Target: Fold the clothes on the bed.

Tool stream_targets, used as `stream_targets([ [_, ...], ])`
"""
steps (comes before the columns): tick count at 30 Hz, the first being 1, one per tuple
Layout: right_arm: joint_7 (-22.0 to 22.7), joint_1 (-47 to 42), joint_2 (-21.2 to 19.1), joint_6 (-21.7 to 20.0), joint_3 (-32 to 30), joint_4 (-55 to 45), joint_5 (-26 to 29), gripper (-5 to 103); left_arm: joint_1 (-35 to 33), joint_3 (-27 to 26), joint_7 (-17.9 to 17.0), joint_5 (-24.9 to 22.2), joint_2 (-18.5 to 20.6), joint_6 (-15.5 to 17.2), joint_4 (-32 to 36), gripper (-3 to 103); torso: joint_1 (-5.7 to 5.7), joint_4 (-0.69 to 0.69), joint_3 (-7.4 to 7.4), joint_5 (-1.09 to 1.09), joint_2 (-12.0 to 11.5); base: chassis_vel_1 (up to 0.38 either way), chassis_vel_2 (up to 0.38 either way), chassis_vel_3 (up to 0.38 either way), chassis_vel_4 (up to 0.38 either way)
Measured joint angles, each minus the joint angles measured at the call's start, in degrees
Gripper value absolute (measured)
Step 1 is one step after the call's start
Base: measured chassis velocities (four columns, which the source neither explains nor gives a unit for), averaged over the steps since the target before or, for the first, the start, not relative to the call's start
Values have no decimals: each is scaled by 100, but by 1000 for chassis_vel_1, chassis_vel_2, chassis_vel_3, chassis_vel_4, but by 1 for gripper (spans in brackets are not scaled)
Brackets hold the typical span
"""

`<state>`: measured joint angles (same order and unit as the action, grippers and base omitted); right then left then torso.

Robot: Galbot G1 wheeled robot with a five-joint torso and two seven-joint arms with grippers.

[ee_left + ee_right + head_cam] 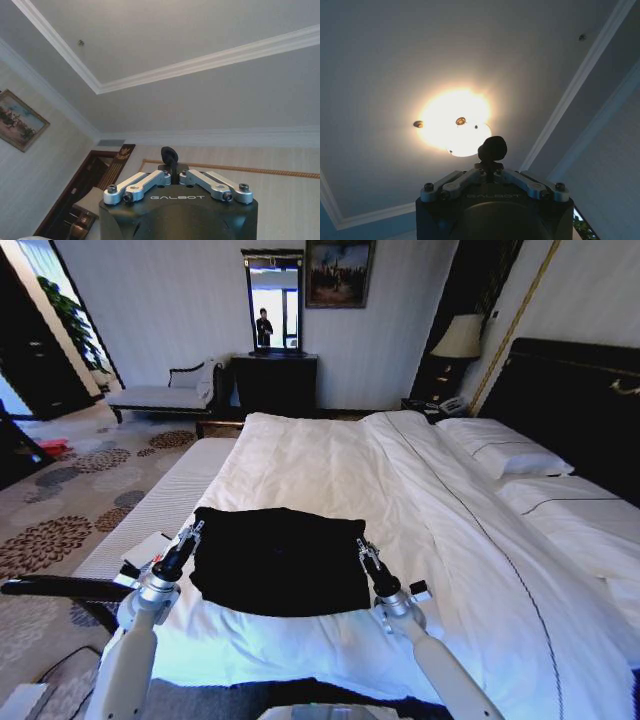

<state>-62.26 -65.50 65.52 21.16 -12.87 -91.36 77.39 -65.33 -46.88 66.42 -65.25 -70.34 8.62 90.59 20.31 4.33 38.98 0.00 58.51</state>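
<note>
Above the white-duveted double bed (pixel 330 455), your closed left hand (pixel 192 531) and right hand (pixel 364 549) hold the folded black cotton T-shirt (pixel 280 558) by its two sides, stretched between them.

Head camera looks forward and down across the bed (pixel 420 500) from its long side. Both wrist cameras point up at the ceiling (pixel 200 35), the right facing a ceiling lamp (pixel 457 122).

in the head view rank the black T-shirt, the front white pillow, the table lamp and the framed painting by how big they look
1. Black folded cotton T-shirt, nearest the camera, so nearness inflates it.
2. Flat white pillow.
3. Dark framed painting and cream-shaded table lamp: similar in look, both far off, so I won't rank them.
</note>
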Motion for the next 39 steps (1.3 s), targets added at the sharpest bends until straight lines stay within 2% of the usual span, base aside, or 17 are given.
stream_targets([
  [11, -69, 44, -239, -73, -143, -160, -29, 1, -54, -72, 2, -80, 97, 51, 411, 2, 0, 0, 0, 0, 0, 0, 0, 0, 0],
  [19, -94, 19, -263, -79, -174, -249, -35, 1, -108, -111, 2, -152, 126, 76, 546, 2, 0, 0, 0, 0, 0, 0, 0, 0, 0],
  [28, -108, -58, -336, -100, -380, -652, 49, 1, -130, -281, -11, -524, 183, 157, 1019, 2, 0, 0, 0, 0, 0, 0, 0, 0, 0],
  [39, 52, -120, -360, -109, -640, -1074, 231, 1, -153, -414, -34, -820, 177, 189, 1206, 2, -1, 0, 0, 0, 0, 0, 0, 0, 0],
])
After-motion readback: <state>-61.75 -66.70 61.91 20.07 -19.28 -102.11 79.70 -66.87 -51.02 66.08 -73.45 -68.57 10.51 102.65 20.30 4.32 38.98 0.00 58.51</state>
